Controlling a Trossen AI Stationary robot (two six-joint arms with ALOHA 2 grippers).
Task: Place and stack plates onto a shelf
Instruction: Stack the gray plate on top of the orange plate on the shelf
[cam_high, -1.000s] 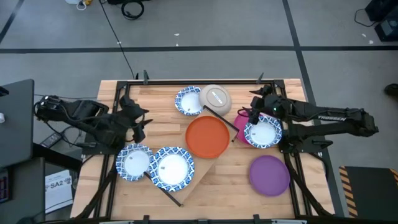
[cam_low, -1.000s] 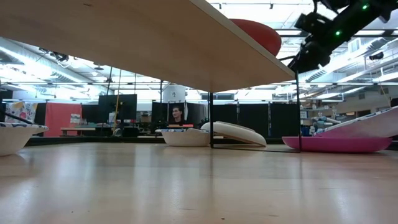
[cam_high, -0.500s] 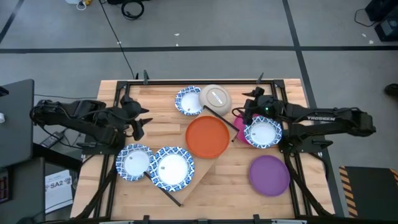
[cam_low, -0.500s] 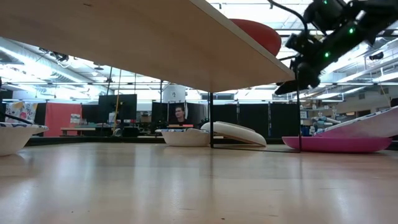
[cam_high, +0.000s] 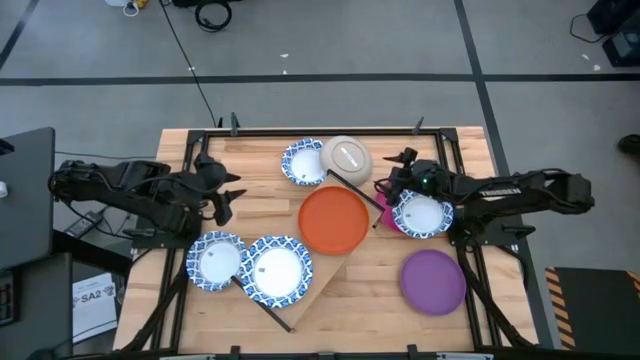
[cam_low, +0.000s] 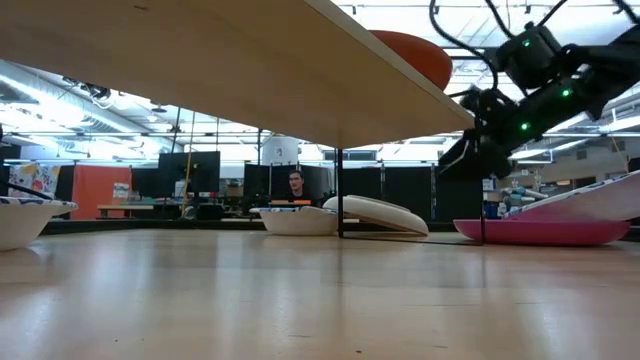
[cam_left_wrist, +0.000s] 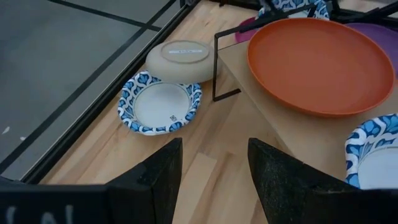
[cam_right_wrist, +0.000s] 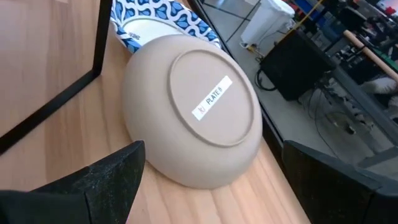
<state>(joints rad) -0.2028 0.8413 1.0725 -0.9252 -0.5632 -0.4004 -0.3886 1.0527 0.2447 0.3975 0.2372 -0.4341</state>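
- The right gripper (cam_high: 392, 183) has dropped and reached toward the upturned round beige plate (cam_right_wrist: 194, 111), fingers (cam_right_wrist: 109, 177) spread wide, holding nothing, so a pickup looks likely.
- That plate lies base-up just ahead of those fingers, leaning on a blue-patterned white plate (cam_right_wrist: 163, 23).
- The long light-wood shelf (cam_high: 325, 270) runs diagonally, carrying the plain round orange plate (cam_high: 333, 219).
- The left gripper (cam_high: 222, 193) waits, open and empty.

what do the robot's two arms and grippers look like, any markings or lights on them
Both arms are dark, near black, built of jointed tubular links with black cables looped along them. The right arm carries white lettering on its forearm, and small green lights glow near its wrist in the low view. The left gripper and right gripper each end in two broad, matte black fingers.
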